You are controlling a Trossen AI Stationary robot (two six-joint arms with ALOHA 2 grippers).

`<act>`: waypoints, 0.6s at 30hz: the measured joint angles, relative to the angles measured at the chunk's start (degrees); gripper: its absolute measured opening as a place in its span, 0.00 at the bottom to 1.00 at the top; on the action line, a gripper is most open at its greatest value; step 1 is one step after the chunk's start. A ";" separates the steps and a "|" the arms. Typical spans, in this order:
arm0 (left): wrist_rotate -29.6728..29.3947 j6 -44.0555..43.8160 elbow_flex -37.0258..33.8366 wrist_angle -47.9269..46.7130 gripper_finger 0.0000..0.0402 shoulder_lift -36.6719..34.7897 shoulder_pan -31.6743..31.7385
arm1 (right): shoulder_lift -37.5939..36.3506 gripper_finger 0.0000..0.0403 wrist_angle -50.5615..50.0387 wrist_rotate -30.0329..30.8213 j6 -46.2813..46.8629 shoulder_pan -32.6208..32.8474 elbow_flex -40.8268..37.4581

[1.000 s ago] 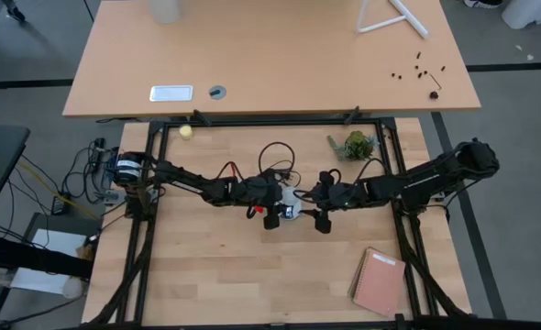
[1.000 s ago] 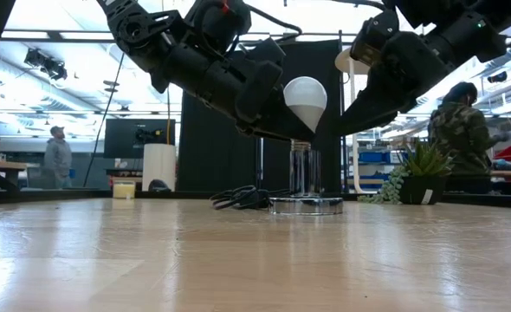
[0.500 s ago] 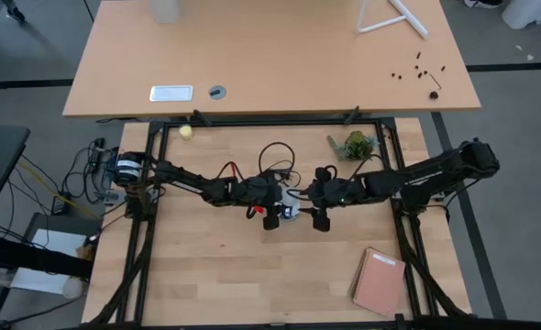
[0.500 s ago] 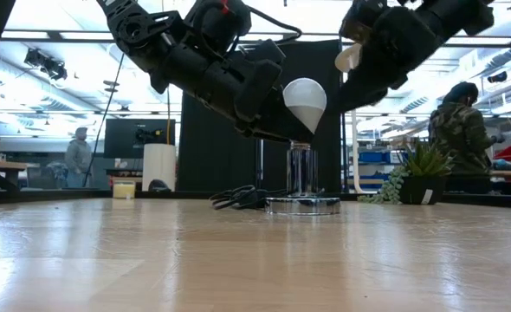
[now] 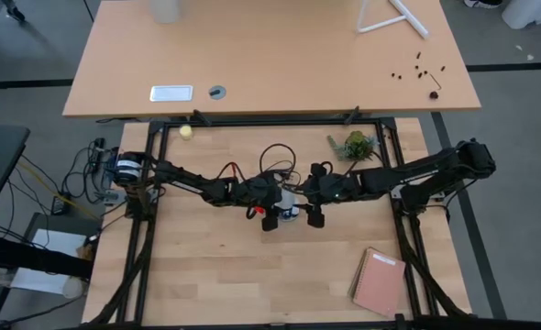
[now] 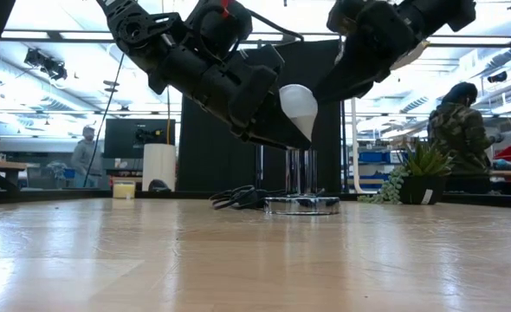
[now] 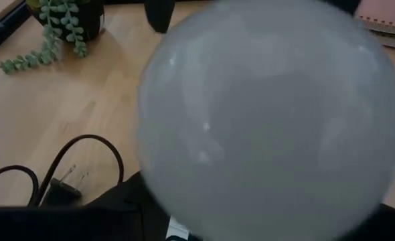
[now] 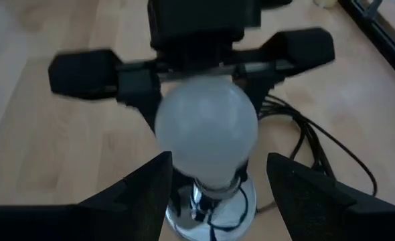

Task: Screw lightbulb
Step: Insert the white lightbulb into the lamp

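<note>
Right wrist view: lightbulb (image 8: 207, 137) between parted right gripper (image 8: 217, 177) fingers; left gripper (image 8: 187, 70) spread behind.

The white lightbulb (image 7: 268, 117) is very close in front of me and fills most of my view, so I cannot see its base. Behind it is the wooden tabletop (image 7: 70, 94). A small plant (image 7: 60, 23) with hanging green stems stands at the far corner. A black cord (image 7: 63, 167) makes a loop on the wood, with a plug (image 7: 60, 191) beside it. A pink notebook (image 7: 385, 17) shows at one edge.
</note>
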 joint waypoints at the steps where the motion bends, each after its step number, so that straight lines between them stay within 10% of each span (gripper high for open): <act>1: -0.05 0.55 0.00 -0.05 0.56 -0.08 0.00 | 0.25 0.63 -0.14 -0.01 0.24 0.00 0.06; 18: -0.86 2.56 7.84 -13.12 0.56 -0.33 0.36 | -0.41 0.63 -1.89 -0.15 1.78 -0.57 -0.04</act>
